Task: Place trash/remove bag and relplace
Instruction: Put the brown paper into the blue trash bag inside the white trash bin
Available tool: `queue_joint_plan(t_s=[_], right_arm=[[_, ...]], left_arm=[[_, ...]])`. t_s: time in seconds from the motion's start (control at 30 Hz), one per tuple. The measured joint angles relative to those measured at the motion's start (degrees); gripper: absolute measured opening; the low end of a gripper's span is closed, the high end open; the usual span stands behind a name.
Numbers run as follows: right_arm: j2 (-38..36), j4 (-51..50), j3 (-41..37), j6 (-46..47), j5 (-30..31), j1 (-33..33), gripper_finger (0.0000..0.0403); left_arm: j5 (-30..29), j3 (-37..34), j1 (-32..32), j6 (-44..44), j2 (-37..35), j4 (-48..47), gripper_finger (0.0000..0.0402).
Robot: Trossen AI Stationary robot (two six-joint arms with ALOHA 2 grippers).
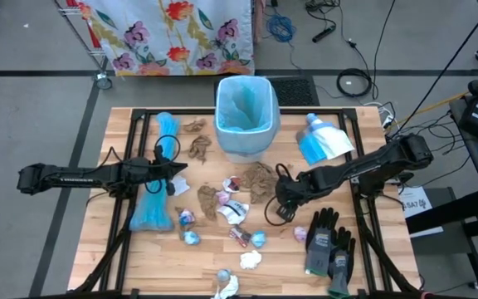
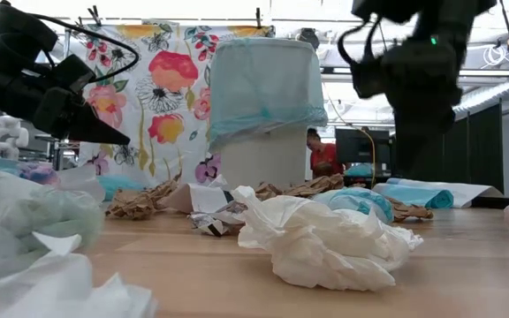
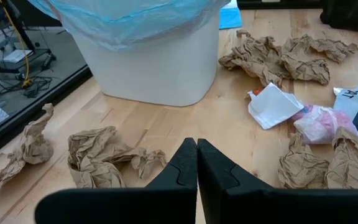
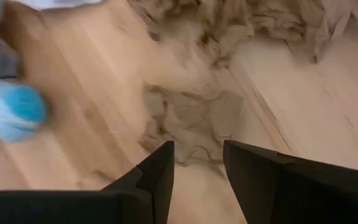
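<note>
Trash: crumpled brown paper wads (image 1: 260, 180), small blue and white wrappers (image 1: 237, 208) and soft white tissue bits (image 1: 250, 260), strewn on the wooden counter (image 1: 114, 249) in front of the white plastic bin (image 1: 245, 116) with its thin blue liner bag.

Step in hand, as judged: collecting scraps.

Right gripper (image 4: 197, 163): fingers parted, empty, above a flattened brown wad (image 4: 194, 121); the next move calls for lowering and closing.

Left gripper (image 3: 196, 163): fingers shut, empty, left of the bin.

Two dark jointed arms, black cables, angular black jaws
</note>
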Motion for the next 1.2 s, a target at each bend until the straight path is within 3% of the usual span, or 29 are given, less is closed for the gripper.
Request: queue_joint_plan(t_s=[0.2,0.57,0.67,0.83,0.93,1.2], right_arm=[[0.4,9.9,-5.7,-2.9,0.4,0.0,0.013],[5.1,17.4,-9.5,-11.5,1.0,-0.5,0.0127],[7.7,18.5,-9.3,-12.4,1.5,-0.4,0.0102],[8.3,20.5,-9.4,-14.0,1.1,0.0,0.0012],[5.2,16.0,-8.8,-14.0,-0.6,0.0,0.0008],[-6.5,-12.3,1.4,-16.0,1.2,0.0,0.0001]], left_arm=[[0.0,0.0,0.0,0.0,0.0,0.0,0.0002],[0.0,0.0,0.0,0.0,0.0,0.0,0.0002],[0.0,0.0,0.0,0.0,0.0,0.0,0.0002],[0.0,0.0,0.0,0.0,0.0,0.0,0.0002],[0.0,0.0,0.0,0.0,0.0,0.0,0.0002],[0.0,0.0,0.0,0.0,0.0,0.0,0.0002]])
